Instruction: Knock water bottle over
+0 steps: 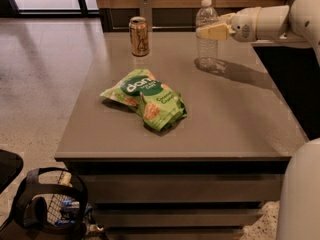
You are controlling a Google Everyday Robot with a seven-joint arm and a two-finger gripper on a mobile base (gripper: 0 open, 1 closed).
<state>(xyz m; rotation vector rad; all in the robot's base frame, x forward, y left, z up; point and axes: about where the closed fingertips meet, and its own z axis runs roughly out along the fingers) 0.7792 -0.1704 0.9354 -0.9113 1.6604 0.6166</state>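
The water bottle (207,46) is clear ribbed plastic with a white cap and stands upright at the back right of the grey table (225,124). My gripper (202,32) reaches in from the right on a white arm (270,21). Its tan tip lies across the bottle's upper part, just below the shoulder, and seems to touch it.
A gold-tan drink can (139,36) stands at the back of the table, left of the bottle. A green snack bag (145,100) lies in the middle. A black basket-like object (50,204) sits on the floor at front left. A wooden wall runs behind the table.
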